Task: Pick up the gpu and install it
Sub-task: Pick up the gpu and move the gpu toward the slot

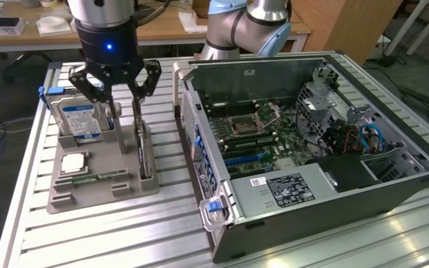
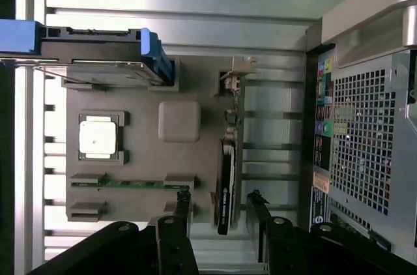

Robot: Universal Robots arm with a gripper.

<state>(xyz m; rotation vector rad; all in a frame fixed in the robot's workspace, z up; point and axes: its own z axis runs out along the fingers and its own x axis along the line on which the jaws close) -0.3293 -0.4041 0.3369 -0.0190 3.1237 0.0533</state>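
The gpu (image 1: 141,146) is a thin dark card standing on edge in a slot of the grey parts tray (image 1: 129,188), its metal bracket at the far end. My gripper (image 1: 125,99) hangs directly over it, open, with one finger on each side of the card's top edge and not touching it. In the wrist view the gpu (image 2: 226,177) runs between the two black fingertips (image 2: 184,204), and my gripper (image 2: 220,208) is centred over the card's near end. The open computer case (image 1: 311,139) lies on its side at the exterior view's right, its motherboard (image 1: 259,134) exposed.
The tray (image 2: 143,158) also holds a silver hard drive (image 1: 80,120) with a blue label, a processor (image 1: 73,163) and a green memory stick (image 1: 95,178). The case's perforated rear panel (image 2: 365,125) stands close beside the tray. Everything rests on a slatted aluminium table (image 1: 125,234).
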